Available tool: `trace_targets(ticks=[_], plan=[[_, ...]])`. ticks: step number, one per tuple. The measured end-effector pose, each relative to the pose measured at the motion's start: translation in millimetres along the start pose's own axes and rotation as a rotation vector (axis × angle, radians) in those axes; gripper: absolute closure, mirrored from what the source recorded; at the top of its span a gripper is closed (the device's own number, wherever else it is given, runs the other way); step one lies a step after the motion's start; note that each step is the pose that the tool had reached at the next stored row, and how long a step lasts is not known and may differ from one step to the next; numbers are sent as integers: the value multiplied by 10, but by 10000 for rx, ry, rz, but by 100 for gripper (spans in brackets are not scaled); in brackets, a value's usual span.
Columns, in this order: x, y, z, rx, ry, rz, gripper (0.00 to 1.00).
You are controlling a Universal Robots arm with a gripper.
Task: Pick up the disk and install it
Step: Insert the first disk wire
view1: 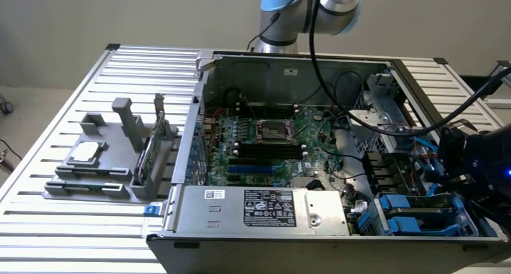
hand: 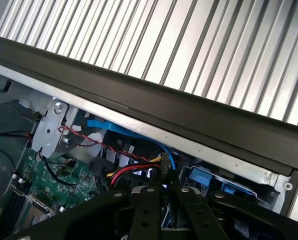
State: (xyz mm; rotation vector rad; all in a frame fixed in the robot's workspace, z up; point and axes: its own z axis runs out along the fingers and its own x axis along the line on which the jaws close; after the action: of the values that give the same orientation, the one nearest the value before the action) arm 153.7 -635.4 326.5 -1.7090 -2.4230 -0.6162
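Yr claw (hand: 167,194) is over drive bay (view1: 399,203), case's (view1: 303,76) 4 o'clock; shut on something, can't tell if disk, install unconfirmed.

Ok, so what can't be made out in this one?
Wrist view: the claw is cut off by the picture's edge; what it grips is hidden by its own black body.
Exterior view: the blue carriers sit in the drive cage; the dark arm and cage walls partly cover them, so whether the disk is among them cannot be told.
Exterior view: the print on the PSU label is too small to read.
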Motion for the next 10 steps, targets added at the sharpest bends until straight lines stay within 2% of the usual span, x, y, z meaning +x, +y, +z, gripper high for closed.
trace_targets(ticks=[6,10], plan=[[45,-27,-54,6,-3,0,83],[84,-91,-93,19,-26,-2,83]])
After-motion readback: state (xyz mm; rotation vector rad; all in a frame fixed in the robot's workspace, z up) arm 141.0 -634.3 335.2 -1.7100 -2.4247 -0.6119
